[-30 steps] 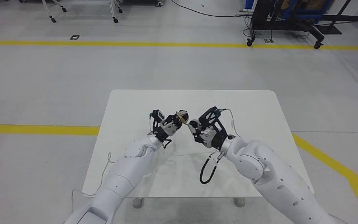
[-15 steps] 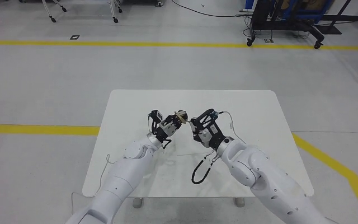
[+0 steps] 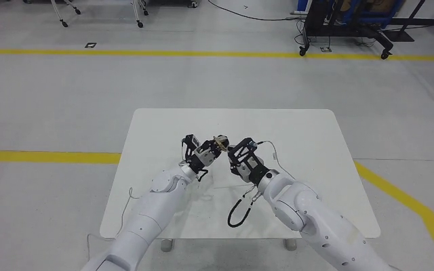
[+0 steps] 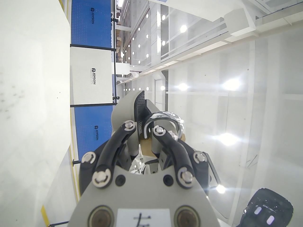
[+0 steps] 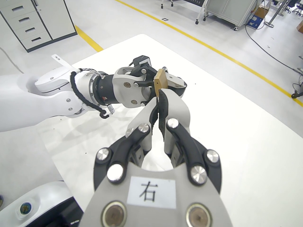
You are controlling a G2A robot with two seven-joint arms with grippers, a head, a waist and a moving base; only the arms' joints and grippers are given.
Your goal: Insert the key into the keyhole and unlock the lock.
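Lock sat clamped in our left end effector, held up above the tabletop. Our right end effector was pinched narrow, and we saw its tips touching the lock's brass base.

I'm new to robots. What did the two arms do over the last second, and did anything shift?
The right gripper, shut, moved sideways toward the lock. Its fingertips are now right at the end of the brass body, and its arm swung in with it. Nothing was grabbed or let go. The left gripper stayed shut on the lock, holding it in the same spot above the table.
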